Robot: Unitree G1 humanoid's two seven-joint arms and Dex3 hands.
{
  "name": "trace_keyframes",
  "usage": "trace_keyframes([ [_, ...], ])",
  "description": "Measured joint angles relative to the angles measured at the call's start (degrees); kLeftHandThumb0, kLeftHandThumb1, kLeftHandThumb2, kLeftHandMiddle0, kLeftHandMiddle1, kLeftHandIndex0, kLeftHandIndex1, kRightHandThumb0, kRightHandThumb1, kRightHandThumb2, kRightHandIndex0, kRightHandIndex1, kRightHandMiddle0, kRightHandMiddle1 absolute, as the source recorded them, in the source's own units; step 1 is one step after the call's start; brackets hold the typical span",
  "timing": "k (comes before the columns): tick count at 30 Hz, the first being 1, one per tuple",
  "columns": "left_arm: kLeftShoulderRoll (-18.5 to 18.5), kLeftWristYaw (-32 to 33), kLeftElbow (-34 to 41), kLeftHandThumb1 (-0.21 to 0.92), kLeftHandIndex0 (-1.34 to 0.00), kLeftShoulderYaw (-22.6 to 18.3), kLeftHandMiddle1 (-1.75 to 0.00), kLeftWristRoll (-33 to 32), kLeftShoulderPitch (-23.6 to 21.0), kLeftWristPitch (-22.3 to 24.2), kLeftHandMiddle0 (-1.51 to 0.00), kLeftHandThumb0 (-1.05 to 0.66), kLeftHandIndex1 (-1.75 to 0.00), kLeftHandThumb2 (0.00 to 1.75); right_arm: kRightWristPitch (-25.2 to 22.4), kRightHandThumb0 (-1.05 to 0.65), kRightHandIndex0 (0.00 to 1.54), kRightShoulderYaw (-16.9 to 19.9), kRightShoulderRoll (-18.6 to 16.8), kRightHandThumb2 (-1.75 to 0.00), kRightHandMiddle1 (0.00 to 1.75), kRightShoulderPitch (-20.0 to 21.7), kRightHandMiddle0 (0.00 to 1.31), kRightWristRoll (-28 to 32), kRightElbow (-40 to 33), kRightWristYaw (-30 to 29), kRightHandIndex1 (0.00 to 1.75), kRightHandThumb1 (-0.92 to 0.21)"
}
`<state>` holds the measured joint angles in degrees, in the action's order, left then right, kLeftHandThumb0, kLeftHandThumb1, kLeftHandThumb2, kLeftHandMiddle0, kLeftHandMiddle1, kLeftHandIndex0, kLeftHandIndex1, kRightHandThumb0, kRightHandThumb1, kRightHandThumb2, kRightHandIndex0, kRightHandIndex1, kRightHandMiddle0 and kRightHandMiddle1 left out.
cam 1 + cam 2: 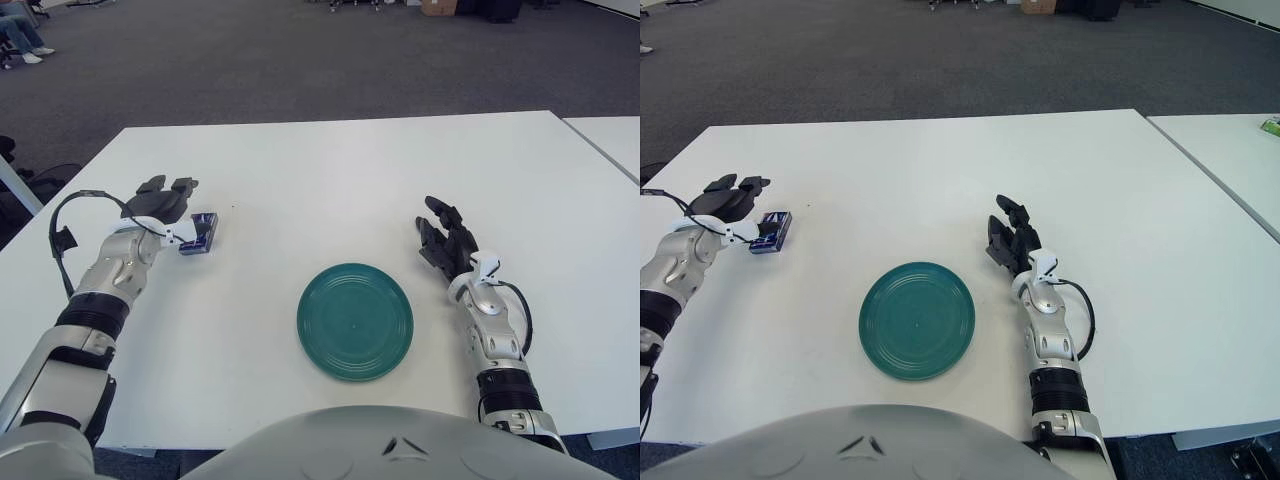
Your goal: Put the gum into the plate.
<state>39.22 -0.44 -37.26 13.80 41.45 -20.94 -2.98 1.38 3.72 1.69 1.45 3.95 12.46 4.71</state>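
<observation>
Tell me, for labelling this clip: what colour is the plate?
Teal green, with faint concentric rings; the plate shows best in the left eye view.

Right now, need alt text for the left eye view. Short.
The robot's left hand is at the left edge of a small blue gum pack on a white table, fingers relaxed and not gripping it. A green plate sits near the front centre, and the right hand shows idle to the plate's right.
</observation>
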Motion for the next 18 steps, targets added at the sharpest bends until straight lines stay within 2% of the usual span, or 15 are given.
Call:
trace_keyframes([
  [9, -0.2, -0.2, -4.4, 0.92, 0.00, 0.9, 0.00, -1.5, -2.1, -2.8, 0.00, -1.05, -0.22, 0.45, 0.0, -0.53, 0.32, 0.1, 0.0, -0.83, 0.56, 0.0, 0.00, 0.0, 0.0, 0.0, 0.00, -0.92],
  [18, -0.2, -1.3, -8.0, 0.92, 0.00, 2.3, 0.00, -3.2, -3.7, -7.9, 0.00, -1.05, -0.18, 0.43, 0.0, -0.53, 0.33, 0.2, 0.0, -0.81, 0.56, 0.1, 0.00, 0.0, 0.1, 0.0, 0.01, -0.92],
])
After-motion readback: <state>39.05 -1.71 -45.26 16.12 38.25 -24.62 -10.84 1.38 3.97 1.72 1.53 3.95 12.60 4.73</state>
